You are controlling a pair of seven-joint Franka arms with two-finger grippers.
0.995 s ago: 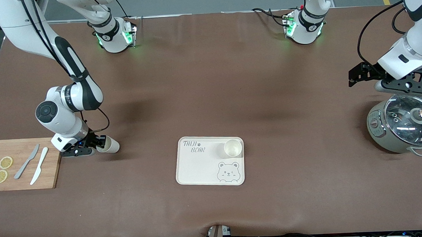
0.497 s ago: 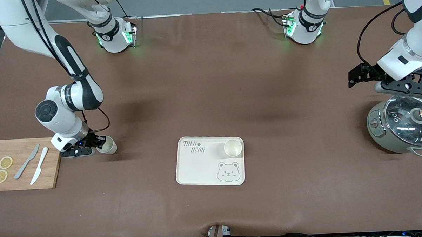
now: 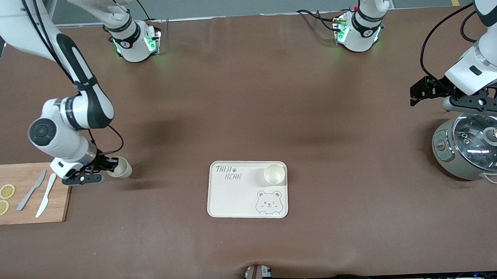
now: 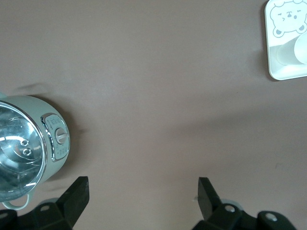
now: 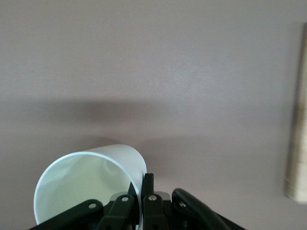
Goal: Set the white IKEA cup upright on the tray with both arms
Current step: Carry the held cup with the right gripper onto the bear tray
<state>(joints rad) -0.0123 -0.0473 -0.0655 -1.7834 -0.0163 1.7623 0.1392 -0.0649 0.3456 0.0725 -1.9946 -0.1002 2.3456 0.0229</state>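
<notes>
My right gripper (image 3: 109, 166) is shut on the rim of a white cup (image 3: 120, 167) and holds it just above the table beside the cutting board. In the right wrist view the cup (image 5: 86, 182) shows its open mouth, with one finger inside the wall and one outside. The cream bear tray (image 3: 234, 198) lies at the table's middle, with a second white cup (image 3: 274, 174) upright in its corner. The tray's corner (image 4: 288, 72) also shows in the left wrist view. My left gripper (image 3: 420, 91) is open and empty, over the table next to the pot, and its arm waits.
A wooden cutting board (image 3: 31, 205) with two knives and lemon slices lies at the right arm's end. A grey-green pot with a glass lid (image 3: 476, 148) stands at the left arm's end; it shows in the left wrist view (image 4: 29, 148).
My right gripper has lifted the white cup and drawn it toward the cutting board. The left arm has hardly moved.
</notes>
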